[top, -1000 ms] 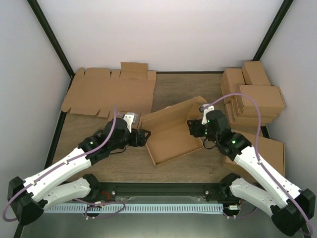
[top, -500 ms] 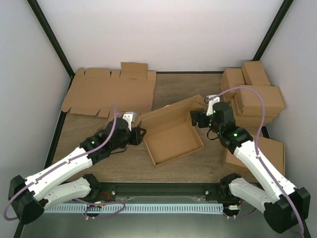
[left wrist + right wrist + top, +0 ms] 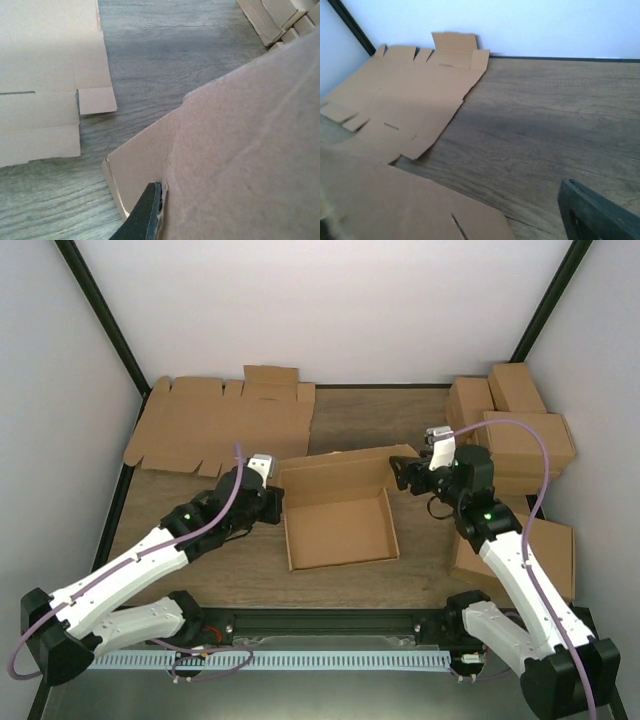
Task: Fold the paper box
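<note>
The paper box lies mid-table as a shallow brown tray, its lid flap standing up along the far side. My left gripper is at the lid's left end, shut on it. In the left wrist view one black finger presses flat against the cardboard, and the other is hidden behind it. My right gripper stands open at the lid's right end, holding nothing. The right wrist view shows one finger and the lid's edge apart from it.
Flat die-cut cardboard sheets lie at the back left, also seen as sheets in the right wrist view. Stacked brown cartons stand at the back right. Another carton lies by the right arm.
The box has turned from slanted to square with the table and slid left. My left gripper has shut on the lid's left end. My right gripper has let go of the lid and drawn back right.
</note>
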`<state>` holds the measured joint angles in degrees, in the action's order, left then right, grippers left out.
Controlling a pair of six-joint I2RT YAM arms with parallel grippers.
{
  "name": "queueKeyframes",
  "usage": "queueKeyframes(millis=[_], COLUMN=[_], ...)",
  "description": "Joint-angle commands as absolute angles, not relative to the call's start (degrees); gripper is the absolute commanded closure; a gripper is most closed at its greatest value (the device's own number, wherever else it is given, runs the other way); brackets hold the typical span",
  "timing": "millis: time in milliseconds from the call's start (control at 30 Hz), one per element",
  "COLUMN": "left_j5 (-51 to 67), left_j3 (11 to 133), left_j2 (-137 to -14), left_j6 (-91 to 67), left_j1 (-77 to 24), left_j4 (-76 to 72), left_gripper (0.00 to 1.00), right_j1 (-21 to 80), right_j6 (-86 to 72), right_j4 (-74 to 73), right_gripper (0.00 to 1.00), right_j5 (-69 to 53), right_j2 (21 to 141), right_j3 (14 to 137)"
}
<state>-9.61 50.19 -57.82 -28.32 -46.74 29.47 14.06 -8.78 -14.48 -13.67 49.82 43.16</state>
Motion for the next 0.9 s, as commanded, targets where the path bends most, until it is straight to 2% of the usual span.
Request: queueKeyframes(millis=[0, 167, 367, 600, 867], left_j5=[-12.6, -12.2, -10.7, -6.6, -6.0], left_j3=[53.1, 53.5, 53.3, 55.6, 63.3], left_j2=[-58.3, -59.3, -60.7, -65.0, -69.0], left_j6=[-23.9, -23.6, -23.8, -23.6, -22.0], left_j1=[-46.7, -46.7, -46.6, -46.6, -46.7], left_j4=[31.5, 31.2, 29.8, 25.7, 24.8], left_gripper=[0.96, 0.96, 0.96, 0.96, 0.96], right_j1=[13.8, 13.8, 13.8, 14.0, 14.0], right_j6=[-6.9, -6.9, -8.0, -9.6, -10.7], right_j4=[-16.6, -19.4, -21.0, -22.6, -23.7], right_gripper=[0.17, 0.36, 0.71, 0.95, 0.99], right_j5=[-17.0, -18.0, -17.1, -13.6, -8.1], right_j2=[53.2, 56.4, 55.6, 55.3, 51.0], right_j3=[47.3, 47.9, 47.4, 47.4, 51.5])
